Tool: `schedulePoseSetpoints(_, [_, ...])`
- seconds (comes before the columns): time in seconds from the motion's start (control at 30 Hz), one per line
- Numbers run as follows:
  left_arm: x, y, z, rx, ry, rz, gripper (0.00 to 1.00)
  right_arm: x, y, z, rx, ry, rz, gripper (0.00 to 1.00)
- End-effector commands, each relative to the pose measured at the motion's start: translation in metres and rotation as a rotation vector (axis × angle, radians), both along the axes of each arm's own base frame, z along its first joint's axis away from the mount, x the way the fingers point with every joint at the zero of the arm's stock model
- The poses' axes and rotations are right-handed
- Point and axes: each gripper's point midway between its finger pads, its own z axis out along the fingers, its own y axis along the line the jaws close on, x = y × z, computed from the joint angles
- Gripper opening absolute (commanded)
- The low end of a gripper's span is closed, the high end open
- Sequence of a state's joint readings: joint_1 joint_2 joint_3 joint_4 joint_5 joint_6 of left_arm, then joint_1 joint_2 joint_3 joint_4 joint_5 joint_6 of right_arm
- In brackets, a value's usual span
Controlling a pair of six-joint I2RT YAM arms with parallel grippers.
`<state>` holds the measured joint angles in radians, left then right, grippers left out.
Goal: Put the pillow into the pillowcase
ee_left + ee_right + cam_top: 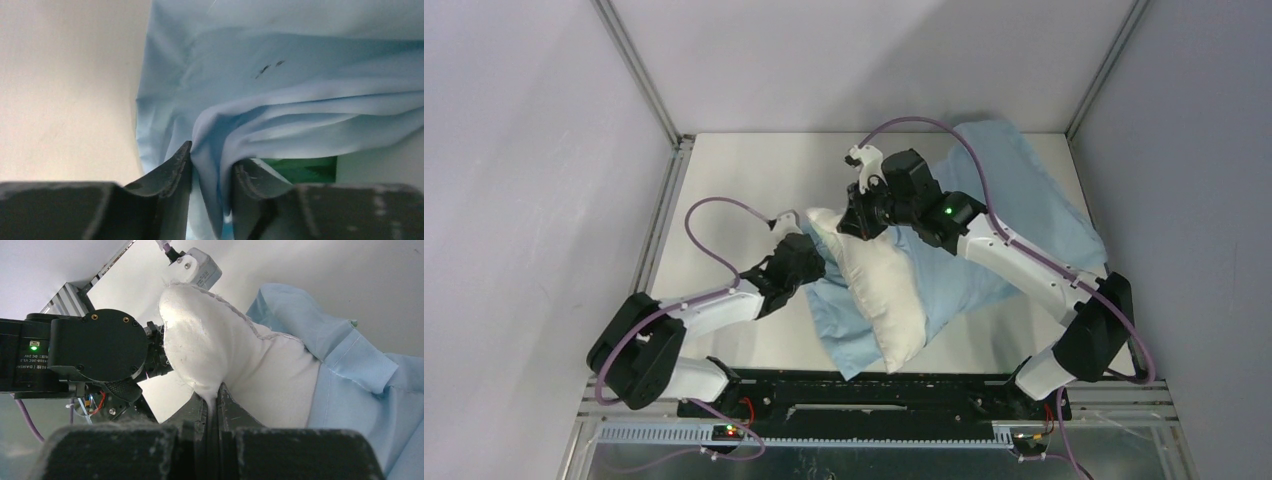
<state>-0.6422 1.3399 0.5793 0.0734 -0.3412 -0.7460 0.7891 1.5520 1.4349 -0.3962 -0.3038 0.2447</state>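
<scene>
The white pillow lies slantwise across the light blue pillowcase in the middle of the table. My right gripper is shut on the pillow's far upper corner; in the right wrist view the white fabric is pinched between the closed fingers. My left gripper is at the pillowcase's left edge, beside the pillow, shut on a fold of blue cloth. A strip of sea-green shows under that fold. The pillowcase also shows at the right in the right wrist view.
The white tabletop has bare room at the far left and back. Grey enclosure walls and metal corner posts bound it. The left arm's wrist sits close beside the pillow corner.
</scene>
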Motion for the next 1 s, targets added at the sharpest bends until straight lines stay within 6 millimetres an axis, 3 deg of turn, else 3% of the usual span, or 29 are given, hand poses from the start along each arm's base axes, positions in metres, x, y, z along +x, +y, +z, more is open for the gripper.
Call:
schedulePoseSetpoints(0.0, [0.024, -0.008, 0.035, -0.088, -0.144, 0.058, 0.25, -0.010, -0.001, 0.060, 0.137, -0.079, 0.015, 0.00])
schedulePoseSetpoints(0.1, [0.025, 0.001, 0.049, -0.079, -0.171, 0.087, 0.02, -0.007, -0.009, 0.048, 0.082, -0.082, -0.011, 0.00])
schedulePoseSetpoints(0.13, [0.026, 0.007, 0.056, -0.081, -0.183, 0.105, 0.00, -0.008, -0.011, 0.044, 0.065, -0.085, -0.011, 0.00])
schedulePoseSetpoints(0.23, [0.030, 0.029, 0.079, -0.133, -0.222, 0.160, 0.00, -0.017, -0.013, 0.022, -0.009, -0.082, 0.018, 0.00])
schedulePoseSetpoints(0.33, [0.040, 0.040, 0.105, -0.261, -0.276, 0.149, 0.00, -0.029, -0.010, -0.014, -0.129, -0.060, 0.058, 0.00])
schedulePoseSetpoints(0.57, [0.042, 0.042, 0.182, -0.370, -0.467, 0.066, 0.00, -0.036, -0.005, -0.091, -0.308, 0.073, 0.057, 0.00])
schedulePoseSetpoints(0.77, [0.021, 0.038, 0.243, -0.377, -0.652, -0.038, 0.00, -0.013, -0.008, -0.136, -0.410, 0.210, -0.068, 0.00])
schedulePoseSetpoints(0.87, [0.003, 0.027, 0.264, -0.367, -0.705, -0.135, 0.00, 0.009, -0.010, -0.138, -0.416, 0.240, -0.170, 0.00])
schedulePoseSetpoints(0.97, [-0.019, 0.018, 0.271, -0.337, -0.745, -0.221, 0.00, 0.032, -0.013, -0.136, -0.455, 0.242, -0.270, 0.00])
